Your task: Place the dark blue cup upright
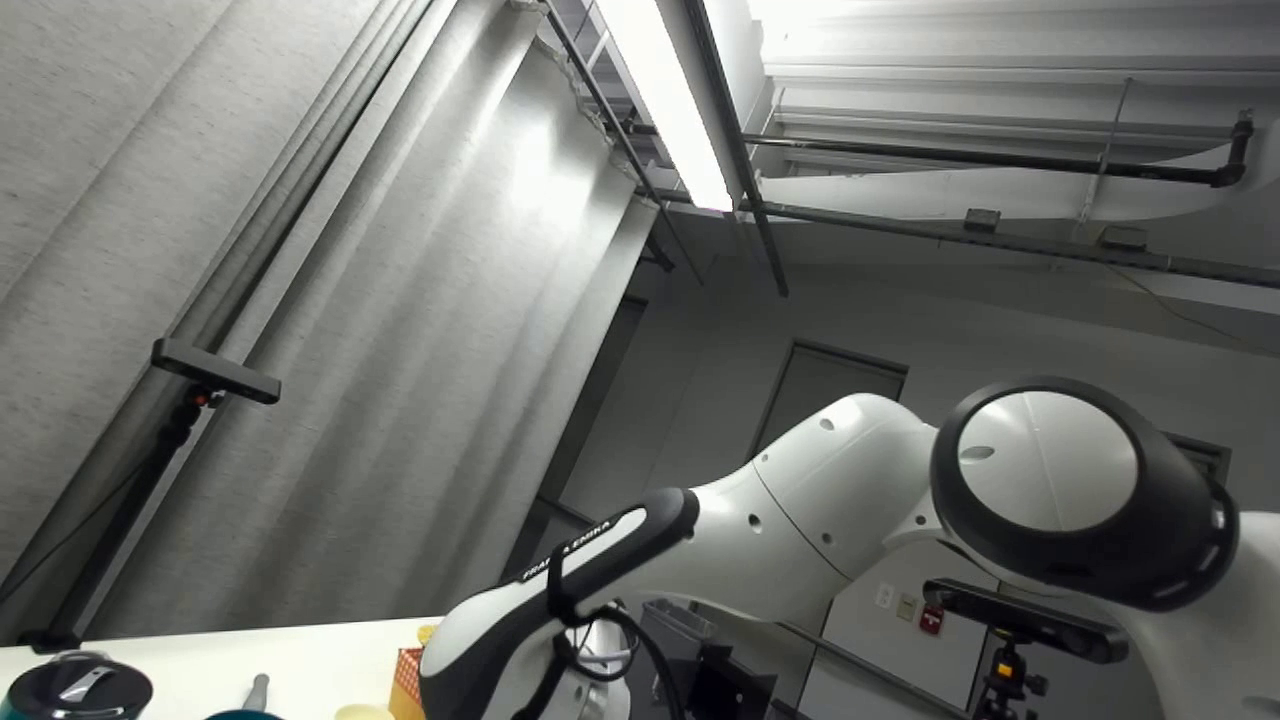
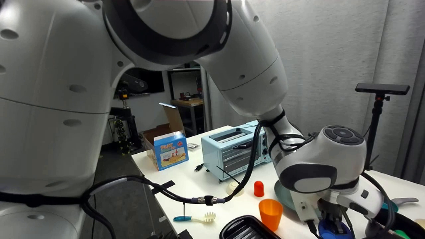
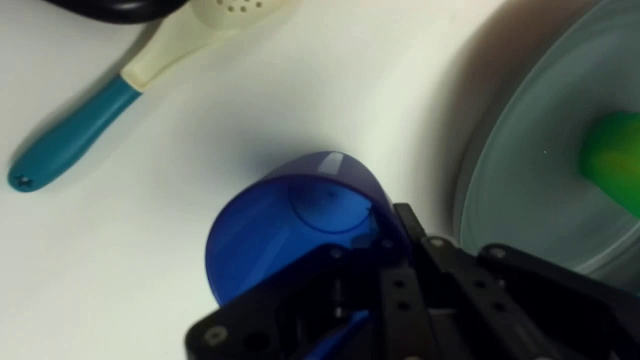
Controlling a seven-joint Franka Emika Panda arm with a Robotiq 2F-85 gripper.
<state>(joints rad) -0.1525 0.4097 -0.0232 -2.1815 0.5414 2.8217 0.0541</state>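
Observation:
The dark blue cup [image 3: 280, 235] shows in the wrist view with its open mouth toward the camera and its bottom pointing away, somewhat tilted. My gripper [image 3: 389, 230] is shut on the cup's wall, with one finger inside the cup and one outside. In an exterior view part of the cup [image 2: 327, 232] shows under my gripper [image 2: 335, 224] at the lower edge, cut off by the frame. I cannot tell whether the cup touches the table. Cup and gripper are out of view in an exterior view that shows mostly curtain and ceiling.
A grey-green bowl [image 3: 510, 215] with a green object [image 3: 612, 157] is right of the cup. A slotted spoon [image 3: 75, 135] and black item [image 3: 125, 10] lie left. An orange cup [image 2: 270, 214], black tray [image 2: 245, 229], red cup [image 2: 259, 188] and toaster oven [image 2: 232, 149] stand nearby.

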